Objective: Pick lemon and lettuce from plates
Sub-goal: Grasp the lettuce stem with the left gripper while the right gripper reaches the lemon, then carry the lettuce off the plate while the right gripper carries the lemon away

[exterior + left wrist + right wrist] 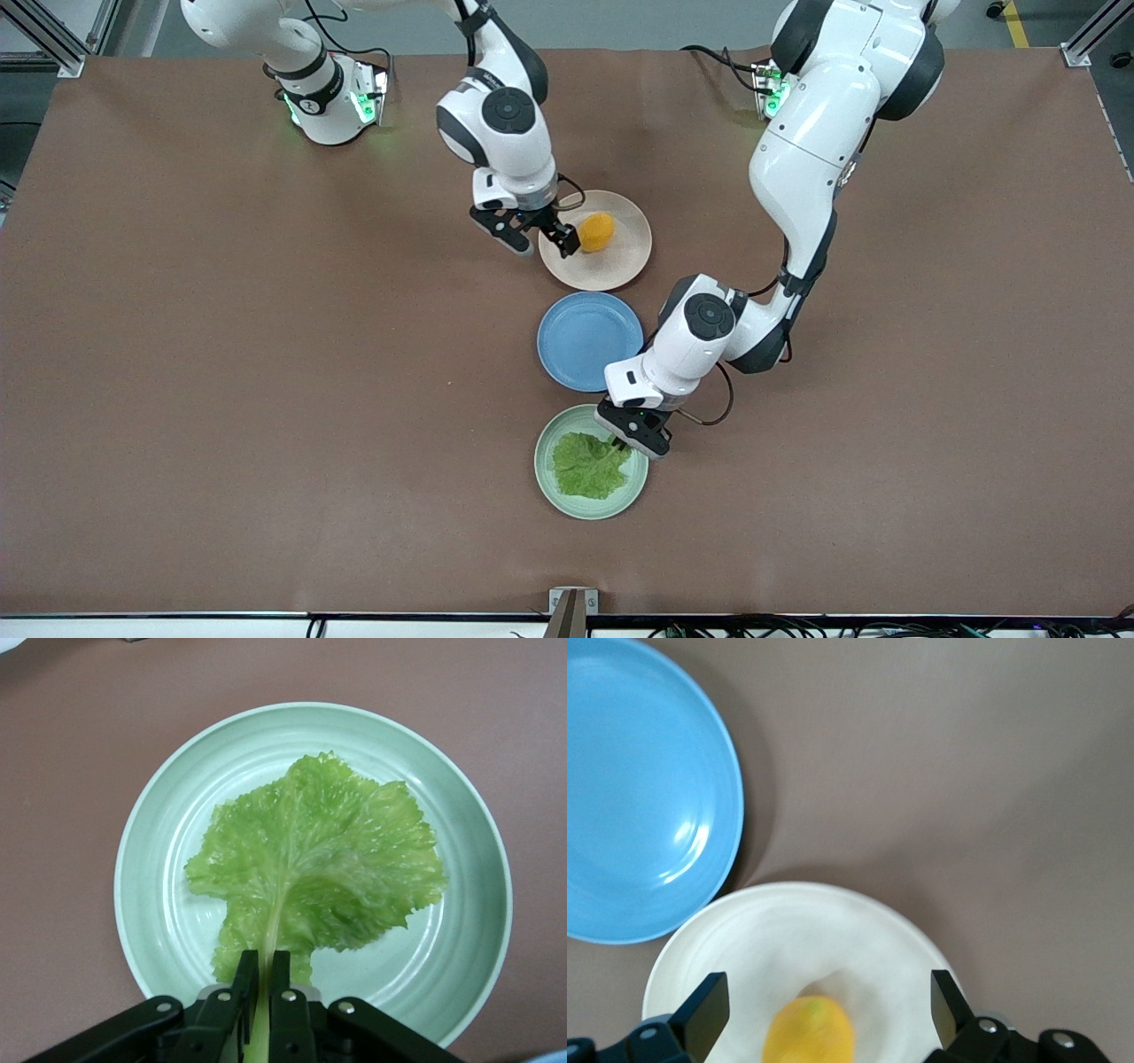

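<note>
The lemon [596,231] lies on the beige-pink plate [611,268]. My right gripper [538,237] is open, over that plate's edge toward the right arm's end, beside the lemon. In the right wrist view the lemon [809,1032] sits between the spread fingers of the right gripper [828,992] on the plate [753,935]. The lettuce [587,464] lies flat on the mint green plate [545,483]. My left gripper [631,436] is shut on its pale stem. The left wrist view shows the leaf [319,868], the plate [142,842] and the left gripper [263,970] pinching the stem.
A blue plate [589,341] stands between the two task plates, close to both; it also shows in the right wrist view [629,788]. Brown table [266,372] spreads out toward both arms' ends.
</note>
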